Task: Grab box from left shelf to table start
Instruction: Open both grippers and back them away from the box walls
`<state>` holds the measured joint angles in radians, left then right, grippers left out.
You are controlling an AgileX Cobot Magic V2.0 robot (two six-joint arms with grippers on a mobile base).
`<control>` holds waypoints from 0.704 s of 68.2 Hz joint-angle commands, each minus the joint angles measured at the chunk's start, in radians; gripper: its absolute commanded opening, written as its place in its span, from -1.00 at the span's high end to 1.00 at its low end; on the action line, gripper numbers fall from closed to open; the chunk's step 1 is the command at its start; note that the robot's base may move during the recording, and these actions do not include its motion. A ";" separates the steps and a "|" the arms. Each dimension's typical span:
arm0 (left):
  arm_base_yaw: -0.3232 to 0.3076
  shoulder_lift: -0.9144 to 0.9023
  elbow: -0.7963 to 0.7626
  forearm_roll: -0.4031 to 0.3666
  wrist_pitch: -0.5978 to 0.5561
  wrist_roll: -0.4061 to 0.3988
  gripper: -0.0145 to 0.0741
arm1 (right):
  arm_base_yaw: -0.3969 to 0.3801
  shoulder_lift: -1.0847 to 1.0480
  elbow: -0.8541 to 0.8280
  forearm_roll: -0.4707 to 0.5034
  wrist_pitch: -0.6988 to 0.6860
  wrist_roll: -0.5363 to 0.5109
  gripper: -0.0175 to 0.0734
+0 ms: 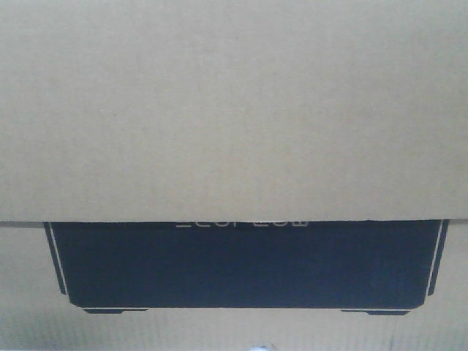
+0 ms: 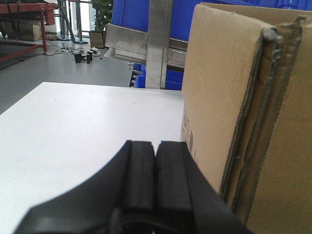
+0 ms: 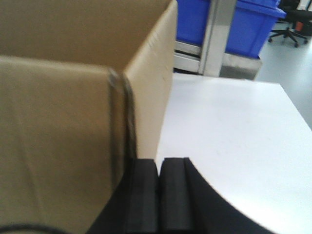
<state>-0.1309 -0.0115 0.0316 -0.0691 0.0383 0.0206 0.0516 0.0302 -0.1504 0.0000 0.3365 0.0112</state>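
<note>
Beside my 2 claws stands the box [image 2: 229, 97], on the white table [image 2: 87, 126]: right of my left claw [image 2: 156, 163], left of my right claw [image 3: 159, 170]. Both pinched together, empty. Beyond, blue bins [image 3: 253, 24].

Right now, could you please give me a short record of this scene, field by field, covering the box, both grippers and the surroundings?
box: tan cardboard box fills the front view; black printed rectangle low on its face
box position: stands on the white table, between the two grippers
left gripper: left gripper shut, holding nothing, beside the box's side wall
right gripper: right gripper shut, holding nothing, at the box's other side
contact with box: cannot tell
background: blue bins on a metal rack beyond the table
</note>
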 commanded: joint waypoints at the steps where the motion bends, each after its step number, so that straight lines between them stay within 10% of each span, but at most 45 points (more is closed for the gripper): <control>1: -0.008 -0.015 -0.004 0.002 -0.090 0.003 0.88 | -0.034 -0.021 0.041 -0.013 -0.147 0.043 0.49; 48: -0.008 -0.015 -0.004 0.002 -0.090 0.003 0.88 | -0.047 -0.050 0.184 -0.011 -0.252 0.069 0.49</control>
<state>-0.1309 -0.0115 0.0316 -0.0691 0.0369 0.0206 0.0113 -0.0113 0.0291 0.0000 0.1757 0.0784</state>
